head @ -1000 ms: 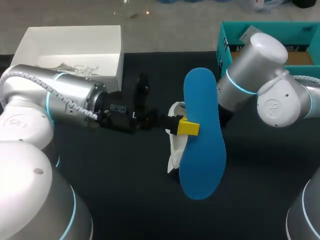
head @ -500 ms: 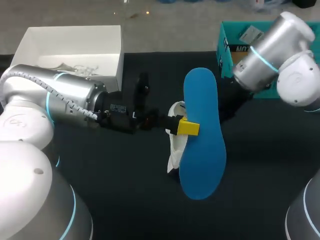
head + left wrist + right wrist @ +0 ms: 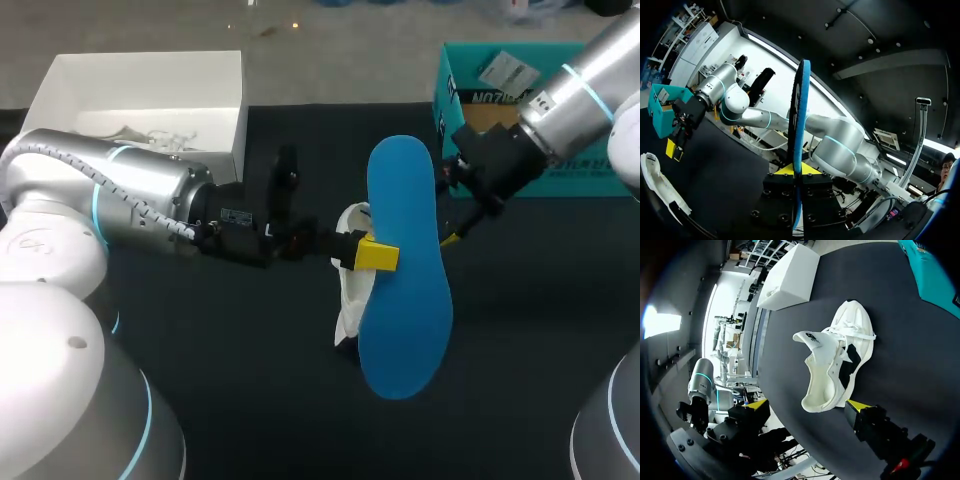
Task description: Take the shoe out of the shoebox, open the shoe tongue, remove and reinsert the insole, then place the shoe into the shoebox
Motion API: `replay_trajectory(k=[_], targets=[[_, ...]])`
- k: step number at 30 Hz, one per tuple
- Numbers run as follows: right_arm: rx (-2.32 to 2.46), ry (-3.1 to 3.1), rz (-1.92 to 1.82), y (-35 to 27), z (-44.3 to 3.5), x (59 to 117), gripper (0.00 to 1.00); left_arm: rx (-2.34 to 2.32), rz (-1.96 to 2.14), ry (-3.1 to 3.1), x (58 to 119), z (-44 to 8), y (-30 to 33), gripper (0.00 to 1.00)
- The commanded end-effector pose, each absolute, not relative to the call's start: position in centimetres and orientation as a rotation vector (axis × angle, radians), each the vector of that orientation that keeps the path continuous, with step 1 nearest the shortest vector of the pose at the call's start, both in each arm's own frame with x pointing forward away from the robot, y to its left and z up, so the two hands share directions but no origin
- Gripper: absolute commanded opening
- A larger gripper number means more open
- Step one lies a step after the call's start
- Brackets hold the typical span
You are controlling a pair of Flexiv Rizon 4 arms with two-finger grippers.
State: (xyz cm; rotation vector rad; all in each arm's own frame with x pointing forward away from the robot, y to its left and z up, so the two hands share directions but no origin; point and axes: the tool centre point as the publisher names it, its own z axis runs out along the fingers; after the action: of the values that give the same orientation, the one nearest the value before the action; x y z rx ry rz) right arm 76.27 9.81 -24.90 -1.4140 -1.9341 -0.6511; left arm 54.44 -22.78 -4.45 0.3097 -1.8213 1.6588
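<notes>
- Already the white shoe (image 3: 350,290) is out of its box and lies, seemingly on its side, on the black worktop (image 3: 250,380), between the white box (image 3: 228,130) and the teal shoebox (image 3: 447,95).
- Its tongue is pulled up and away from the opening, so I judge that step done.
- Removal looks done too: the left fingers (image 3: 378,255) are clenched on the blue insole (image 3: 405,300), holding it tilted, blue face up, in the air high above the shoe.
- Nothing is in the right fingers (image 3: 756,407); they are spread wide above the worktop, with the shoe ahead of them and untouched.
- What remains, by my reading, is to slide the insole back inside the shoe and then set the shoe into the shoebox.
</notes>
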Motion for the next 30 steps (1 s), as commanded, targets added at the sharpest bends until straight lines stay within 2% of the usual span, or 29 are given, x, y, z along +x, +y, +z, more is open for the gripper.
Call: replay_trajectory(k=[1,12,17,25,30], targets=[[-1.394,-1.744,-0.7,9.6,-25.6,76.1,1.0,0.309,1.66,-1.82,54.5,-4.5,-23.0,0.0],[-1.266,-1.426,-1.001,4.9,-18.1,76.0,1.0,0.309,1.66,-1.82,54.5,-4.5,-23.0,0.0],[-1.271,-1.437,-1.055,4.3,-15.5,75.8,1.0,0.239,1.782,-2.123,56.3,-5.5,-20.4,0.0],[-1.299,-1.454,-1.058,4.8,-14.8,75.6,1.0,-0.176,2.065,-2.526,60.4,-3.8,-18.5,0.0],[-1.298,-1.417,-1.047,5.2,-15.2,75.1,1.0,-0.176,2.065,-2.526,60.4,-3.8,-18.5,0.0]])
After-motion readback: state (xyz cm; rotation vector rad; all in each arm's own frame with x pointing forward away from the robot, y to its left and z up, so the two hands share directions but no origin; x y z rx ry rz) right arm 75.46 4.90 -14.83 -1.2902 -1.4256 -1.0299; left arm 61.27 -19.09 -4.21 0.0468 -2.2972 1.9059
